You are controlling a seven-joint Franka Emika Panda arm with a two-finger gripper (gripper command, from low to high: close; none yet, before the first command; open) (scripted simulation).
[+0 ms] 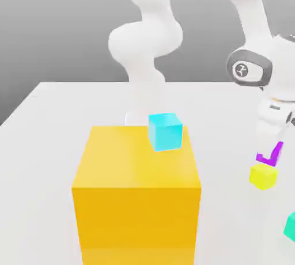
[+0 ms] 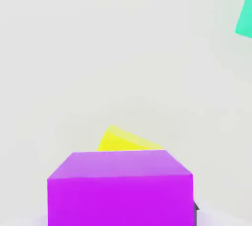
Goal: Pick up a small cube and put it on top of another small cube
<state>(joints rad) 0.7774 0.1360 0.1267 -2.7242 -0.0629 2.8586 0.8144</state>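
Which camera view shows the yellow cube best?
The exterior view: the yellow cube appears there nearly whole, its top and two side faces visible, just below the purple cube. The hand view shows part of it, the rest hidden behind the purple cube.

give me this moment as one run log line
gripper: shut on purple cube | small yellow cube: on white table, just below purple cube | stacked: cannot tell

In the exterior view, the hand [image 1: 271,134] hides much of the purple cube [image 1: 276,153], and the right edge cuts off the teal cube [image 1: 291,227]. In the hand view, the purple cube, cropped at the bottom edge, partly covers the yellow cube [image 2: 123,140].
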